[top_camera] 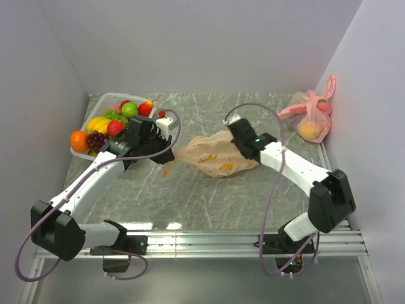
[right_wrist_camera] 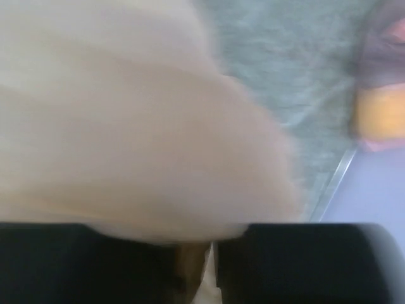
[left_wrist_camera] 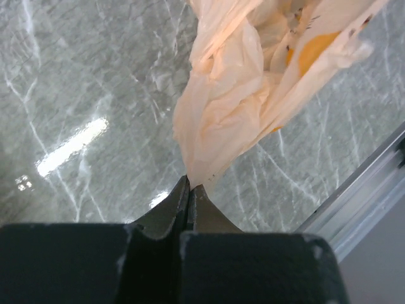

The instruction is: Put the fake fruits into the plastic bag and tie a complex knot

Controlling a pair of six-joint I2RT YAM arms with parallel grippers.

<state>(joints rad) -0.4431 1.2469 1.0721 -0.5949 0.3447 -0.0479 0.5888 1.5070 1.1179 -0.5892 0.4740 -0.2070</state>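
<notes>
The fake fruits (top_camera: 107,123) lie heaped in a white tray (top_camera: 104,97) at the back left: an orange, purple grapes, yellow bananas, green and red apples. The peach-orange plastic bag (top_camera: 212,155) lies crumpled at mid-table, stretched between both arms. My left gripper (top_camera: 163,147) is shut on the bag's twisted left end, and the left wrist view shows the film (left_wrist_camera: 234,95) pinched at the closed tips (left_wrist_camera: 190,182). My right gripper (top_camera: 237,140) sits on the bag's upper right edge. Blurred bag film (right_wrist_camera: 126,114) covers its fingers, with a strip of film in the narrow gap of the gripper (right_wrist_camera: 210,259). No knot shows.
A pink tied bag (top_camera: 313,117) with a yellow fruit inside leans against the right wall at the back. One small red fruit (top_camera: 162,114) lies on the table beside the tray. An aluminium rail (top_camera: 209,240) runs along the near edge. White walls close in left, back and right.
</notes>
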